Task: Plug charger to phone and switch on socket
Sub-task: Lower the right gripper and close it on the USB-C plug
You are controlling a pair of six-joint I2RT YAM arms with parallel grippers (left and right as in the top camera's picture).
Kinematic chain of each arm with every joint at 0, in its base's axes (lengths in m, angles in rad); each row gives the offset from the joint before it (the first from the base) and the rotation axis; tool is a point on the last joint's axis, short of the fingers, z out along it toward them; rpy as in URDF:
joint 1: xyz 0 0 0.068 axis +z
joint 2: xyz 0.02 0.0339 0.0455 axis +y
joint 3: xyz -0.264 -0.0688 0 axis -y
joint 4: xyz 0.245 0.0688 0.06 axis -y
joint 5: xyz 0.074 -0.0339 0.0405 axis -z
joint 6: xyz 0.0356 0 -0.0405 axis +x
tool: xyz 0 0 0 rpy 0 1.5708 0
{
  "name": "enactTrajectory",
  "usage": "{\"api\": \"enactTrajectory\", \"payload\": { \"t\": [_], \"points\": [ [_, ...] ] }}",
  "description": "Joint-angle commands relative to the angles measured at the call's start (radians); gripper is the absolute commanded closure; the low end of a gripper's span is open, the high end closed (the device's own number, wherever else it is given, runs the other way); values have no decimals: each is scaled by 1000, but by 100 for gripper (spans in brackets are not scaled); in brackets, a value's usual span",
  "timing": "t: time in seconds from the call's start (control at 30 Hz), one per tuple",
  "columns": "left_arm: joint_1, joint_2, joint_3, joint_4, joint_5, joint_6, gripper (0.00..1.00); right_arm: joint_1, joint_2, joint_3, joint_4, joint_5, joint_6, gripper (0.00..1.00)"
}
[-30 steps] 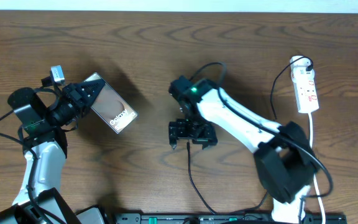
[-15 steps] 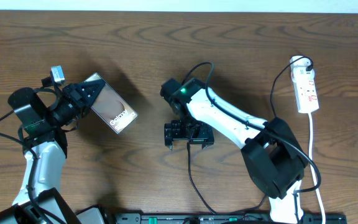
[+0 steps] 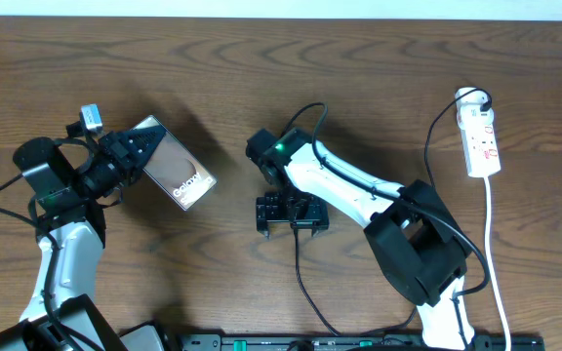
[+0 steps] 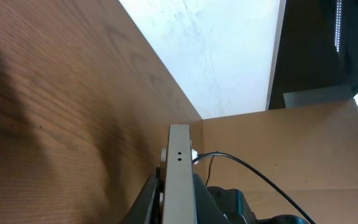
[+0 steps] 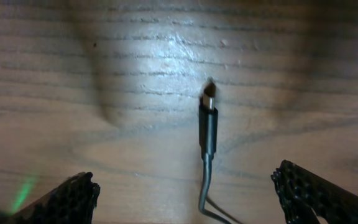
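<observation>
At the 9 o'clock side of the table (image 3: 379, 78), the left tool (image 3: 130, 151) is clamped on one end of the phone (image 3: 176, 168). It holds the phone tilted, with the free end pointing toward 4 o'clock. The left wrist view shows the phone edge-on between the fingers, with two small holes in the narrow edge. I cannot tell from that view whether the charging port is on that edge.

Near the middle of the table, the right tool (image 3: 293, 213) hangs over the charger (image 5: 208, 127) with its fingers spread wide and nothing between them. In the right wrist view the small connector lies flat on the wood between the two fingertips and well apart from both. Its tip points to 12 o'clock and the thin cable trails off toward 6 o'clock.

Far over at 2 o'clock lies the socket (image 3: 481, 136), untouched, with its white cord running toward 6 o'clock.

The step in hand looks like picking up the charger, and the grasp is not yet made. The next move calls for lowering the right tool and closing it on the connector body just behind the tip, so the metal end stays free. The connector then has to be carried toward 9 o'clock and lined up squarely with the phone's port. Switching on the socket comes after that.
</observation>
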Motion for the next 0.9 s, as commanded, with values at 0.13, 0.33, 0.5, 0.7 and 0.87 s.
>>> {"api": "enactTrajectory", "payload": {
  "t": [0.13, 0.33, 0.5, 0.7, 0.87],
  "points": [
    [5, 0, 5, 5, 21, 10, 93, 8, 9, -6, 0, 61, 66, 9],
    [5, 0, 5, 5, 29, 10, 93, 9, 23, -6, 1, 58, 67, 9],
    [5, 0, 5, 5, 29, 10, 92, 14, 56, -6, 5, 47, 69, 13],
    [5, 0, 5, 5, 29, 10, 92, 14, 66, -6, 5, 44, 69, 13],
    [5, 0, 5, 5, 29, 10, 93, 15, 84, -6, 7, 44, 69, 15]
  ]
}}
